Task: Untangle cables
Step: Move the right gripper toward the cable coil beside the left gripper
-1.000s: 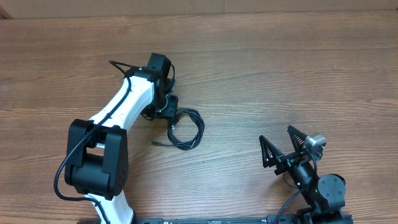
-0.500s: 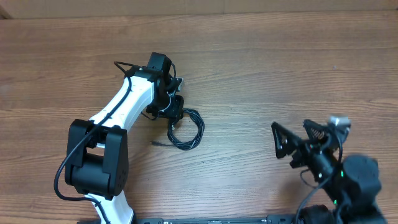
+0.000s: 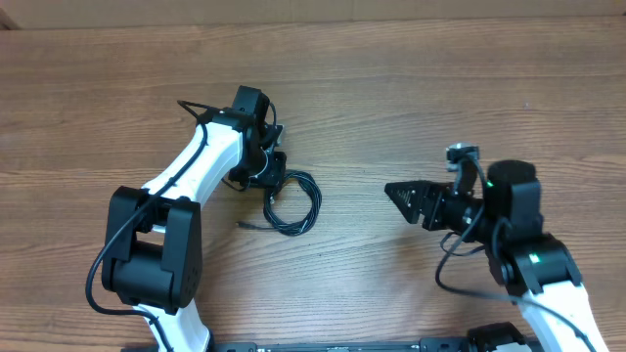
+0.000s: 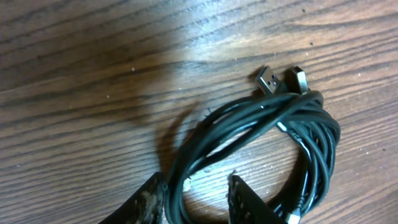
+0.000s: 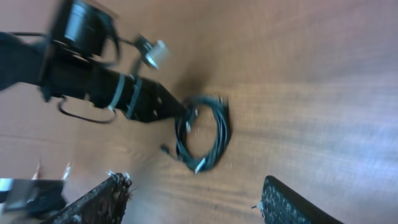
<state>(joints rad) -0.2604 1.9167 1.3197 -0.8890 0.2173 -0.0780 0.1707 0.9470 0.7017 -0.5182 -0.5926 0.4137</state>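
The cables point(image 3: 298, 205) lie as one black coiled bundle on the wooden table, left of centre. In the left wrist view the coil point(image 4: 249, 121) shows two USB plug ends point(image 4: 272, 81) at its top. My left gripper point(image 3: 274, 184) sits at the coil's upper left edge. Its fingers point(image 4: 196, 186) are open with several strands running between them, close to the left finger. My right gripper point(image 3: 399, 203) is open and empty, hovering to the right of the coil and pointing at it. The right wrist view point(image 5: 193, 186) shows the coil point(image 5: 202, 134) ahead.
The wooden table point(image 3: 440, 98) fills the view. The white left arm point(image 3: 201, 161) reaches from the front left edge. A thicker black robot cable point(image 3: 191, 106) loops by its wrist. The right arm's base point(image 3: 533, 264) is at the front right.
My right arm has swung up from the front right edge and turned left towards the coil, jaws closing partway. My left gripper has barely shifted at the coil's edge.
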